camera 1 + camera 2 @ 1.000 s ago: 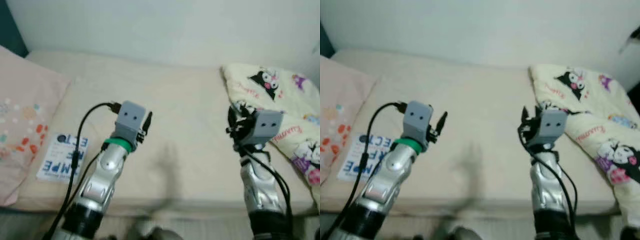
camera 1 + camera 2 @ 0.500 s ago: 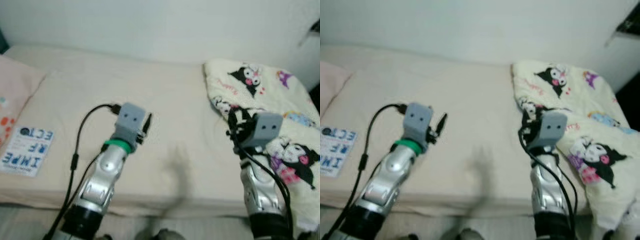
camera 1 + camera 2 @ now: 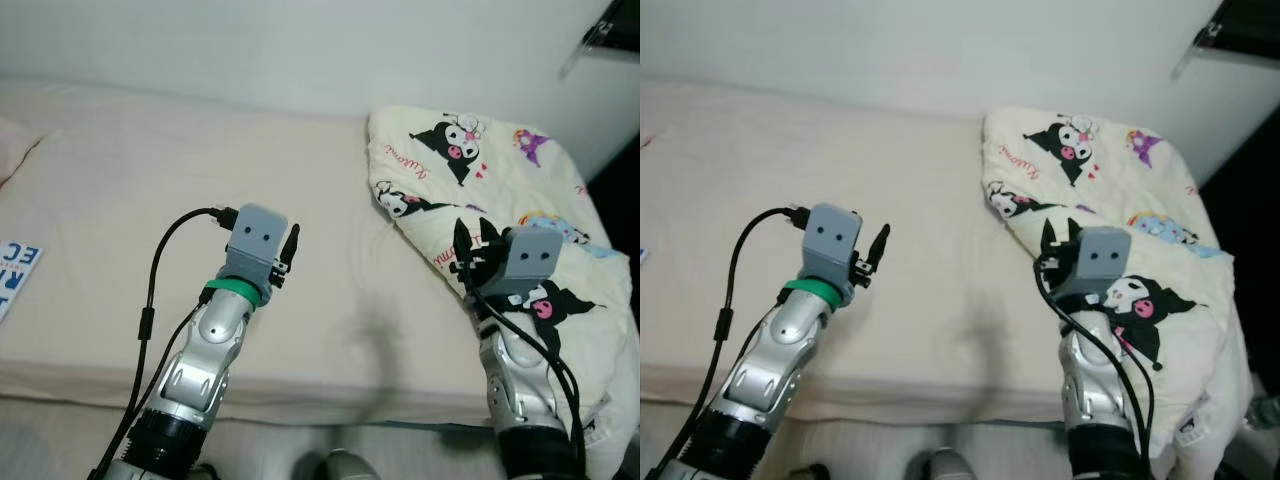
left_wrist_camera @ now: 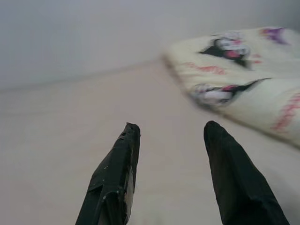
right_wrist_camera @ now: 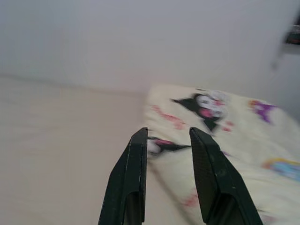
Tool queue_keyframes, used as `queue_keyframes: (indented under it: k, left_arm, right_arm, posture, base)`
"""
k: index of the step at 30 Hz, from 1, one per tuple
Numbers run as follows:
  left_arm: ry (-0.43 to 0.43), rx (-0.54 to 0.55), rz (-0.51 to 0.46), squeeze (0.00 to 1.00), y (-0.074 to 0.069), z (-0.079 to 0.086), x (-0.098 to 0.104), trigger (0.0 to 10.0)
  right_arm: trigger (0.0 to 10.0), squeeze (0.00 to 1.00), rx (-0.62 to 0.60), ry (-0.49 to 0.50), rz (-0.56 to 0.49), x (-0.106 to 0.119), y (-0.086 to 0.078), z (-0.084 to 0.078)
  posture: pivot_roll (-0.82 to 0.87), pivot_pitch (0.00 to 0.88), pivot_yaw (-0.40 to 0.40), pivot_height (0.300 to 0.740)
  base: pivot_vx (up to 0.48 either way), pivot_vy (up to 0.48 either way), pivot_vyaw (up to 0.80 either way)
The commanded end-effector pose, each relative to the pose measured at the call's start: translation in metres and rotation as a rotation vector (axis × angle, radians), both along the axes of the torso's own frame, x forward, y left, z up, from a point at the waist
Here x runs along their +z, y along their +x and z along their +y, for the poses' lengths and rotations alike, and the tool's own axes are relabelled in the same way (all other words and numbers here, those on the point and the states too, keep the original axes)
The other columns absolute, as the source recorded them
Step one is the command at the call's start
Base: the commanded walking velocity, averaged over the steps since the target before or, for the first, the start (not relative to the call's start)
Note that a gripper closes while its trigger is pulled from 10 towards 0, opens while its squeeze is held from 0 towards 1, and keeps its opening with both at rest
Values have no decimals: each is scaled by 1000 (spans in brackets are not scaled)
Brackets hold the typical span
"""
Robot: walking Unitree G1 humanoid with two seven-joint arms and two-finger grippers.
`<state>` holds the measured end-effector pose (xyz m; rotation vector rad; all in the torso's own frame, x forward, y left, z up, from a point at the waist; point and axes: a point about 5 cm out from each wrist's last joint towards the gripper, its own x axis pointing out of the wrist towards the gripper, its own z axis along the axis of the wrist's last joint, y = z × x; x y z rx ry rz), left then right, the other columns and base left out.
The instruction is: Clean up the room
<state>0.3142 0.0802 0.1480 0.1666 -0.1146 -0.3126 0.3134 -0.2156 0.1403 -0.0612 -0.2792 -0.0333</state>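
Bed (image 3: 130, 180) with a pale cream sheet, set against a light wall (image 3: 300, 40). Over the right part of the bed, a crumpled cream blanket (image 3: 480, 170) printed with black-and-white cartoon figures, spilling off the front edge toward the floor. At the far left edge of the bed, a corner of a white booklet (image 3: 12, 268) with blue letters, and above it a sliver of a pink pillow (image 3: 12, 158).

Left hand (image 4: 171, 133) raised above the bare middle of the sheet, fingers (image 4: 117, 173) spread well apart, holding nothing; blanket ahead of it and off to the side, not touched. Silver forearm with a green ring and a black cable looping from the grey wrist box.

Right hand (image 5: 169, 133) raised at the near left border of the blanket, fingers (image 5: 133, 173) parted by a narrow gap, nothing between them; aimed at the blanket's printed edge, contact with the cloth impossible to tell from here.

Dark shelf bracket (image 3: 600, 35) at the upper right on the wall.
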Motion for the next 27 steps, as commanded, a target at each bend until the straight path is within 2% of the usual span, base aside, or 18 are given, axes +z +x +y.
queue_keyframes:
  k: [1, 19, 21, 27]
  left_arm:
    - [10, -17, -1, 0, -1, -3, -1, 10000]
    - [6, -14, 18, 0, -1, -3, -2, 10000]
    - [-5, -4, 38, 0, 0, -3, -4, 10000]
    - [-26, 17, 61, 0, 3, 2, -5, 10000]
  right_arm:
    - [10000, 0, -15, 9, 7, -2, -2, -4]
    - [10000, 0, -18, 11, 12, -4, -3, -4]
    - [10000, 0, -18, 11, 12, -4, -3, -3]
    - [10000, 0, -20, 14, 14, -5, -4, -3]
  posture:
    - [-197, 84, -50, 740]
    - [-197, 92, -48, 740]
    - [-197, 93, -47, 740]
    - [-197, 95, -45, 740]
  base:
    - [0, -480, 0]
    - [0, -469, 0]
    - [0, 0, 0]
    - [0, 480, 0]
